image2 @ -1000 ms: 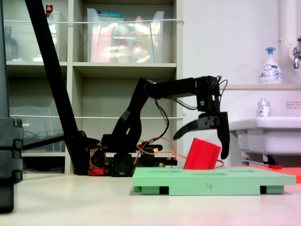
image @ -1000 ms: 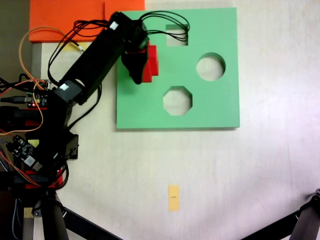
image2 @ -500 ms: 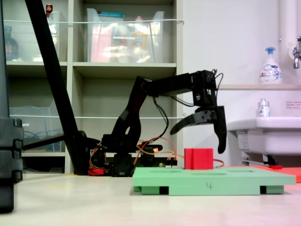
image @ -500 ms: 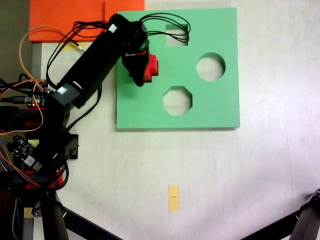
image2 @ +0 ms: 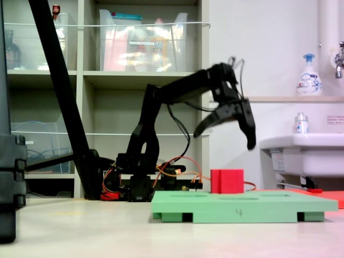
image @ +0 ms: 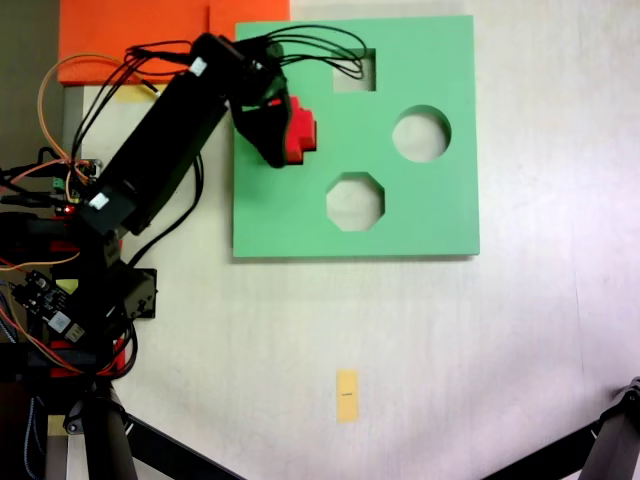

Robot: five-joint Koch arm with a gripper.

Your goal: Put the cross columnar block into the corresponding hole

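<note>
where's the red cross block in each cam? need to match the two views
Top-down fixed view: the red cross block sits in the upper left part of the green board, left of the round hole, partly under the gripper.
Side fixed view: the block stands upright on the board's top, just left of centre, with the open gripper raised clear above it.
Shared landmark: the green board.

The block [image: 300,133] is bright red — plain, no pattern. The foam board [image: 430,215] is mint green, with a small dark mark on its front edge in a fixed view [image2: 238,213]. The arm [image: 160,150] and its pincer [image2: 226,131] are black. The bench [image: 400,330] is pale cream — with one small yellow tag [image: 347,395]. An orange sheet [image: 130,35] lies at the top.
</note>
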